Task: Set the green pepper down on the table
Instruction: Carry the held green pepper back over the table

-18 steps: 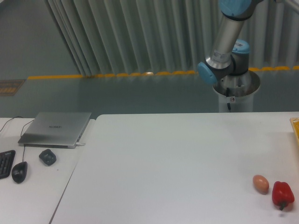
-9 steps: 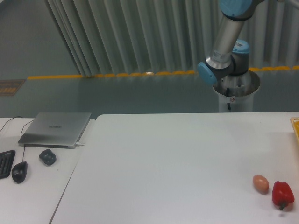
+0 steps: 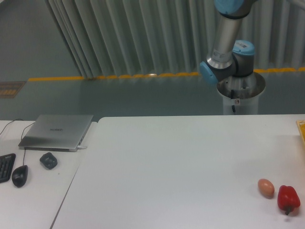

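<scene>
**Green pepper and end effector both out of frame; arm shifted slightly**

Since the earlier frame, only the arm (image 3: 224,43) has moved: its upright link and blue-capped elbow joint sit a little further left and more upright. Nothing on the tabletop (image 3: 181,162) has shifted.

Fixed camera, sole view. The green pepper is not visible anywhere in this picture; its location cannot be stated. Near the tabletop's front right corner lie a brown egg (image 3: 266,188) and a red pepper (image 3: 288,199), just beside each other, the egg to the left. A yellow edge (image 3: 301,131) shows at the tabletop's right border, cut off by the frame. Left of the tabletop, a smaller desk carries a closed laptop (image 3: 58,131), a mouse (image 3: 19,175) and a keyboard corner.

Handling, as a judgement: a pepper of this kind should be light, glossy and somewhat slippery, with firm lumpy walls; a hold across the widest part of the body seems soundest.

Arm pose: the lower link rises steeply from the pedestal behind the tabletop's far right edge and leaves the frame at the top. The end effector is out of view, so whether it is wide, narrow or holding anything cannot be told.
</scene>
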